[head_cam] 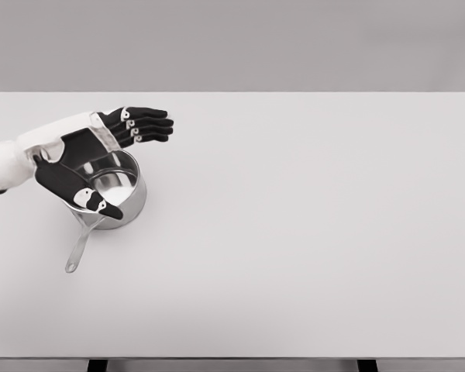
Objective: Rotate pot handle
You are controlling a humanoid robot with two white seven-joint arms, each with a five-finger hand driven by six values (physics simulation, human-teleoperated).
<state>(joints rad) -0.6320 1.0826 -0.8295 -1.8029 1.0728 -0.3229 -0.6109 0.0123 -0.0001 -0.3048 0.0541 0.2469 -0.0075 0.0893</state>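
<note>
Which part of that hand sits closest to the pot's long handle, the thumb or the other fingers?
The thumb of the left hand: it lies at the handle root, while the other fingers stretch beyond the pot rim.

Here's the desk (310, 232), a broad, pale, matte slab filling nearly the whole head view, its far edge running straight across under a grey backdrop. One thing sits on it: a shiny steel pot (118, 190), over toward the desk's left end, roughly midway between the far and near edges. Its round body stands upright, open mouth up, interior bright and reflective. From the pot's near-left side its handle (78, 249) slants down toward the near edge, a slim metal strip ending in a small loop, lying low over the surface. To the right of the pot, only bare desk. Beyond the near edge, two dark leg tops (98, 365) peek out.
</note>
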